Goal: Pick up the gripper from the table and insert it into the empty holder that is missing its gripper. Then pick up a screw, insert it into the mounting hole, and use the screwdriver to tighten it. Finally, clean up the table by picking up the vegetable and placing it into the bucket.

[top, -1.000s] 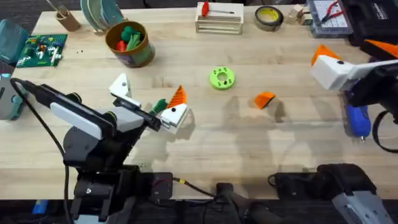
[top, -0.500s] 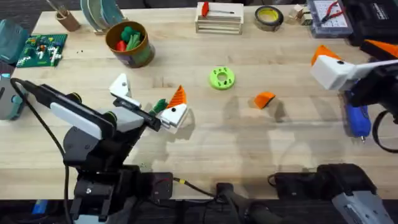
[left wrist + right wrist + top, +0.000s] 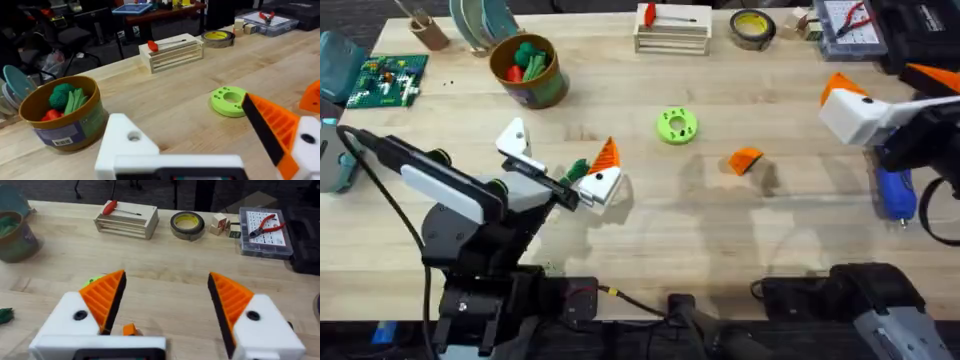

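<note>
The gripper (image 3: 746,160), a small bright orange wedge of plastic, lies loose on the pale wooden table (image 3: 650,230), right of centre and just to the right of the lime green ring disc (image 3: 676,125). The holder (image 3: 515,140) it belongs in is the bare white finger mount on the left gripper (image 3: 560,160), whose other finger already carries its orange ribbed pad (image 3: 607,154); this hand rests low over the table, released and spread wide, with the dark green vegetable (image 3: 576,169) lying between its fingers. In the left wrist view the holder (image 3: 127,142) shows a smooth, blocky face with one small round hole. The right gripper (image 3: 845,100) hangs at the table's right edge, also spread apart and empty, both orange pads in place, with the blue screwdriver (image 3: 894,192) lying just beneath it. The bucket (image 3: 528,70), a round can with an orange-brown rim and a green label, stands at the far left, already holding toy produce. The risk is probably in the pickup: the wedge is small, slick and tapered, so a pinch across its sloped faces could squirt it away or tilt it, leaving it misaligned for the mount. The vegetable near the holder may also get knocked during insertion.
</note>
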